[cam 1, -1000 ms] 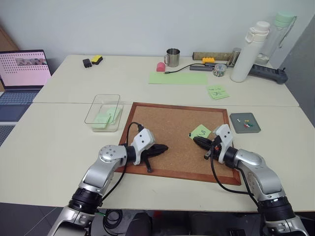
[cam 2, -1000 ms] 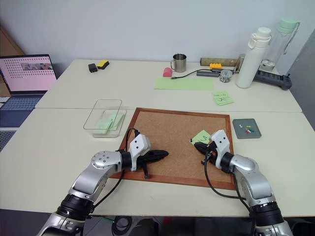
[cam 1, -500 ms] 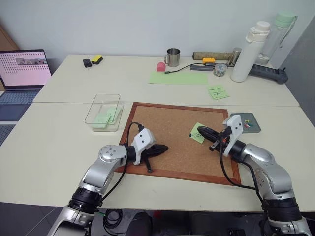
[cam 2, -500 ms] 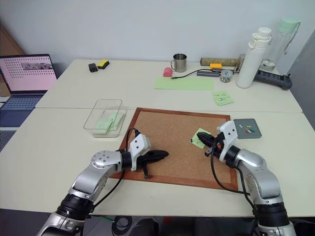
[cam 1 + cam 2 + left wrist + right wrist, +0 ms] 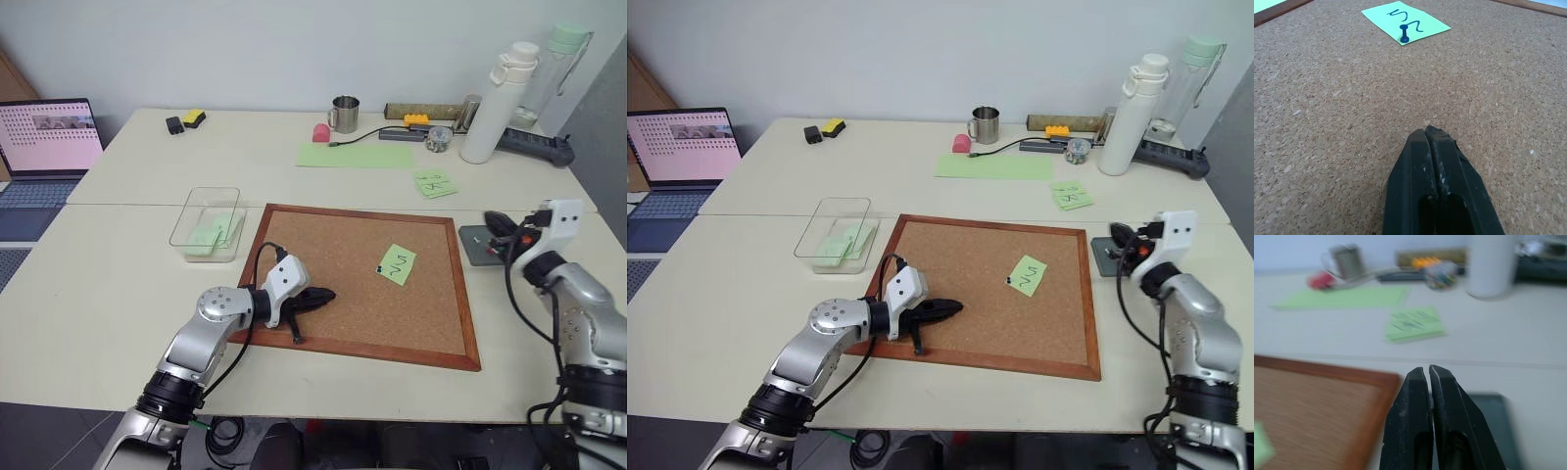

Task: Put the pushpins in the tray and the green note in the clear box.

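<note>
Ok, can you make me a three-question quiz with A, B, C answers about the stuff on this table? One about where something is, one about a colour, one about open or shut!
1. Where is the small light-green sticky note with the black squiggle?
A. on the brown cork board
B. in the clear plastic box
C. on the laptop

2. What colour is the pushpin stuck in that note?
A. red
B. dark blue
C. yellow

3. How are the left gripper's fingers?
A. wide open
B. shut on a pin
C. shut, holding nothing

Answers:
1 A, the note lies on the cork.
2 B, the left wrist view shows a blue pin.
3 C, the black fingers meet with nothing between them.
</note>
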Robot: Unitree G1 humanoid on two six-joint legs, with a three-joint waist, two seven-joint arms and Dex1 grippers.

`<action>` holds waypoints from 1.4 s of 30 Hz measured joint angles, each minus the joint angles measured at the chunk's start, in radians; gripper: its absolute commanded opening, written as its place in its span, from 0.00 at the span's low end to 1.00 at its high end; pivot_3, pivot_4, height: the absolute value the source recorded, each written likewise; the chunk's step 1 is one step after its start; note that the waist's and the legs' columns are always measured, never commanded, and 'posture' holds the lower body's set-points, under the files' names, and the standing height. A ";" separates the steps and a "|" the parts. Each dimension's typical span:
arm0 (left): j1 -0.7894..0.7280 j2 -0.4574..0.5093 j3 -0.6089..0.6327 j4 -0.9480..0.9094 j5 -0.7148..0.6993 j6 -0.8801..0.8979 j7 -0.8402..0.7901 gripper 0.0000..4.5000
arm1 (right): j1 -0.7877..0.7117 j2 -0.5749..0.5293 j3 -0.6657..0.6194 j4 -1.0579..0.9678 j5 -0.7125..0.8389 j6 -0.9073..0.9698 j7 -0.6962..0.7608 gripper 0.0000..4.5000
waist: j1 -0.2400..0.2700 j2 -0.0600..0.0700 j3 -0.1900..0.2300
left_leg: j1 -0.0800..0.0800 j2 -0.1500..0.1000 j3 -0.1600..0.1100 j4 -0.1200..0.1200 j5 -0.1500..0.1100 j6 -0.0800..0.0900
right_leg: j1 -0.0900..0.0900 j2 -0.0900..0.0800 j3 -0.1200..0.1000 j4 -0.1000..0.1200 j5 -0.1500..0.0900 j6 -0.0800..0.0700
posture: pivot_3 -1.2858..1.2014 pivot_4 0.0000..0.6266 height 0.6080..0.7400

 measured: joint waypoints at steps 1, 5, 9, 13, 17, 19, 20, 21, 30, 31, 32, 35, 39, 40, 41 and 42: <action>0.000 0.001 0.000 0.000 0.000 0.000 0.000 0.00 | 0.000 -0.002 0.002 0.028 -0.008 -0.004 0.001 0.01 | -0.001 0.000 0.000 | 0.000 0.000 0.001 0.000 0.000 0.000 | 0.000 0.000 0.001 0.000 0.000 0.000 | 0.52 0.24 1.00; 0.000 0.002 0.000 0.000 0.000 0.000 0.002 0.00 | -0.024 -0.002 0.015 0.092 -0.034 -0.021 0.014 0.10 | -0.002 0.000 0.000 | 0.000 0.000 0.003 0.001 0.000 0.000 | 0.000 0.000 0.002 0.000 0.000 0.000 | 0.52 0.24 1.00; 0.006 0.002 0.000 -0.006 0.000 0.000 0.007 0.00 | -0.057 0.002 0.025 0.121 -0.037 -0.042 0.035 0.28 | -0.002 0.000 0.000 | 0.000 0.000 0.002 0.000 0.000 0.000 | 0.000 0.000 0.001 0.000 0.000 0.000 | 0.52 0.24 1.00; 0.008 0.002 0.000 -0.010 0.000 0.001 0.010 0.00 | -0.063 0.006 0.030 0.137 -0.040 -0.057 0.045 0.48 | -0.002 0.000 0.000 | 0.000 0.000 0.002 0.000 0.000 0.000 | 0.000 0.000 0.002 0.000 0.000 0.000 | 0.52 0.24 1.00; 0.016 0.002 0.002 -0.018 0.000 0.001 0.017 0.00 | -0.067 0.006 0.032 0.153 -0.044 -0.071 0.050 0.53 | -0.002 0.000 0.000 | 0.000 0.000 0.002 0.000 0.000 0.000 | 0.000 0.000 0.002 0.000 0.000 0.000 | 0.52 0.24 1.00; 0.018 0.002 0.003 -0.020 -0.001 0.001 0.019 0.00 | -0.067 0.006 0.037 0.151 -0.044 -0.083 0.062 0.53 | -0.002 0.000 0.000 | 0.000 0.000 0.002 0.000 0.000 0.000 | 0.000 0.000 0.002 0.000 0.000 0.000 | 0.52 0.24 1.00; 0.019 0.002 0.003 -0.020 -0.001 0.001 0.020 0.00 | -0.065 0.005 0.046 0.142 -0.043 -0.091 0.075 0.53 | -0.003 0.000 0.000 | 0.000 0.000 0.002 0.000 0.000 0.000 | 0.000 0.000 0.002 0.000 0.000 0.000 | 0.52 0.24 1.00; 0.019 0.002 0.003 -0.020 -0.001 0.001 0.021 0.00 | -0.059 0.005 0.053 0.125 -0.043 -0.099 0.090 0.53 | -0.003 0.000 0.000 | 0.000 0.000 0.002 0.000 0.000 0.000 | 0.000 0.000 0.002 0.000 0.000 0.000 | 0.52 0.24 1.00; 0.017 0.000 0.002 -0.017 -0.002 -0.001 0.023 0.00 | 0.096 0.099 0.268 -0.278 0.005 -0.064 0.242 0.53 | -0.003 0.000 0.000 | 0.000 0.001 0.000 0.001 0.000 0.000 | 0.000 0.000 0.001 0.000 0.000 0.000 | 0.52 0.24 1.00; 0.017 -0.001 0.002 -0.017 -0.002 0.000 0.024 0.00 | 0.110 0.121 0.292 -0.306 0.006 -0.054 0.241 0.53 | -0.003 0.000 0.000 | 0.000 0.001 0.000 0.001 0.000 0.000 | 0.000 0.000 0.000 0.000 0.000 0.000 | 0.52 0.24 1.00; 0.017 -0.003 0.001 -0.017 -0.002 0.000 0.025 0.00 | 0.123 0.139 0.322 -0.328 0.005 -0.048 0.240 0.53 | -0.002 0.000 0.000 | 0.000 0.000 0.000 0.001 0.000 0.000 | 0.000 0.000 0.000 0.000 0.000 0.000 | 0.52 0.24 1.00; 0.016 -0.005 0.001 -0.015 -0.002 0.000 0.027 0.00 | 0.127 0.163 0.358 -0.347 0.001 -0.036 0.224 0.53 | 0.000 0.000 0.000 | 0.000 0.000 0.000 0.001 0.000 0.000 | 0.000 0.000 0.000 0.000 0.000 0.000 | 0.52 0.24 1.00; 0.015 -0.005 0.000 -0.014 -0.002 0.000 0.025 0.00 | 0.119 0.192 0.412 -0.350 -0.031 -0.028 0.207 0.53 | 0.000 0.000 0.000 | 0.000 0.000 -0.001 0.001 0.000 0.000 | 0.000 0.000 -0.001 0.000 0.000 0.000 | 0.52 0.24 1.00; 0.014 -0.005 0.000 -0.014 -0.002 0.000 0.024 0.00 | 0.114 0.193 0.423 -0.346 -0.042 -0.027 0.202 0.53 | 0.001 0.000 0.000 | 0.000 0.000 -0.001 0.001 0.000 0.000 | 0.000 0.000 0.000 0.000 0.000 0.000 | 0.52 0.24 1.00; 0.014 -0.005 0.000 -0.013 -0.001 0.000 0.024 0.00 | 0.103 0.193 0.434 -0.333 -0.057 -0.027 0.198 0.53 | 0.000 0.000 0.000 | 0.000 0.000 0.000 0.001 0.000 0.000 | 0.000 0.000 0.000 0.000 0.000 0.000 | 0.52 0.24 1.00; 0.012 -0.005 -0.001 -0.012 -0.001 0.000 0.024 0.00 | 0.091 0.196 0.443 -0.313 -0.073 -0.027 0.194 0.53 | 0.000 0.000 0.000 | 0.000 0.000 0.000 0.001 0.000 0.000 | 0.000 0.000 0.000 0.000 0.000 0.000 | 0.52 0.24 1.00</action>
